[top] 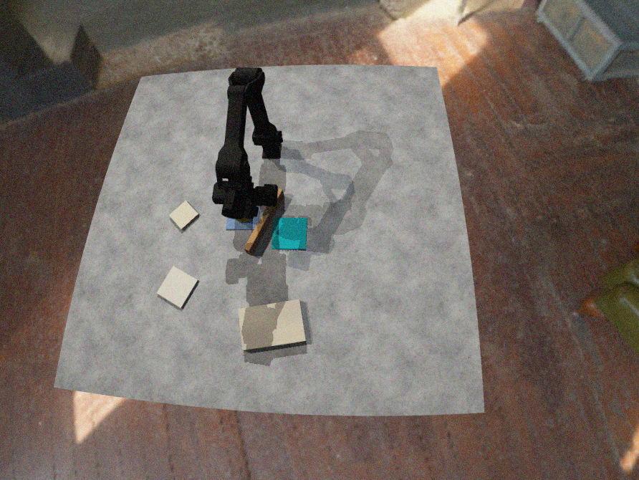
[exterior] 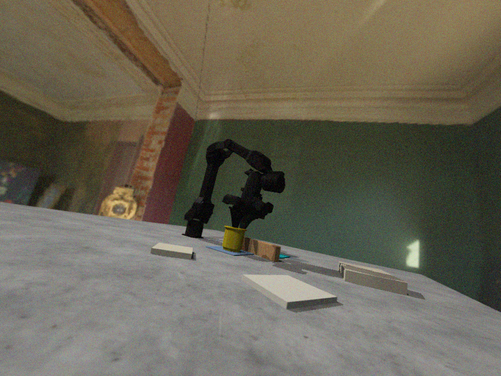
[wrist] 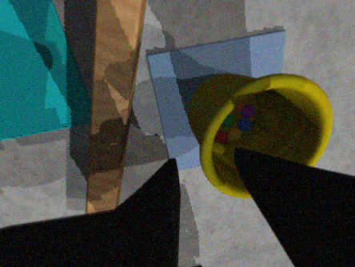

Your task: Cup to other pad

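Observation:
The yellow cup (exterior: pixel 233 239) (wrist: pixel 325 124) stands upright on the blue pad (top: pixel 234 226) (exterior: pixel 214 247) (wrist: pixel 264 56). Several coloured marbles (wrist: pixel 244 124) lie inside it. The teal pad (top: pixel 291 235) (exterior: pixel 284 256) (wrist: pixel 24 88) is bare, on the other side of a wooden bar. My gripper (exterior: pixel 238 226) (wrist: pixel 205 160) is partly open with nothing between its fingers. Its tips are near rim height in the exterior view. In the wrist view the right finger overlaps the cup's mouth and the left one is outside the cup; whether a tip dips inside cannot be told. The arm hides most of the cup in the top view.
The wooden bar (top: pixel 264 222) (exterior: pixel 265 249) (wrist: pixel 113 80) stands between the two pads, close to the cup. Two small cream slabs (top: pixel 184 215) (top: pixel 177 286) (exterior: pixel 172 250) (exterior: pixel 289 289) lie off to the cup's side. A larger cream block (top: pixel 289 322) (exterior: pixel 374 281) lies farther from the arm's base.

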Robot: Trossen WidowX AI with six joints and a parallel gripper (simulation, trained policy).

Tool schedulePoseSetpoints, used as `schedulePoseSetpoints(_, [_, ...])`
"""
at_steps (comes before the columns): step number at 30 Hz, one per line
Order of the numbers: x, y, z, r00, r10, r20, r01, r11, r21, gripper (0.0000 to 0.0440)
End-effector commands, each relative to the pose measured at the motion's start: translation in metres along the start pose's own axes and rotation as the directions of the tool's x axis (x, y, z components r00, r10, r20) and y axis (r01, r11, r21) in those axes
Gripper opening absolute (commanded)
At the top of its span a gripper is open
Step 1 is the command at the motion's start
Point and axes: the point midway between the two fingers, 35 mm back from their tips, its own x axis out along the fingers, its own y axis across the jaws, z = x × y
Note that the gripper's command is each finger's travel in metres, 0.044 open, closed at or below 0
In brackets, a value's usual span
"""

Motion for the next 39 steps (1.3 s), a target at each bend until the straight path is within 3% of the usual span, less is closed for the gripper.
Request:
schedulePoseSetpoints(1, [0.011, -0.002, -0.001, 1.000, -0.002, -0.011, 0.001, 1.000, -0.027, 0.0175])
schedulePoseSetpoints(7, [0.029, -0.001, -0.001, 1.000, 0.011, -0.020, -0.012, 0.995, -0.095, 0.0171])
schedulePoseSetpoints(15, [0.034, -0.002, 0.003, 1.000, 0.011, -0.010, -0.013, 0.980, -0.197, 0.0011])
schedulePoseSetpoints(39, [-0.020, 0.015, 0.032, 0.993, 0.036, 0.112, 0.001, 0.951, -0.309, 0.0034])
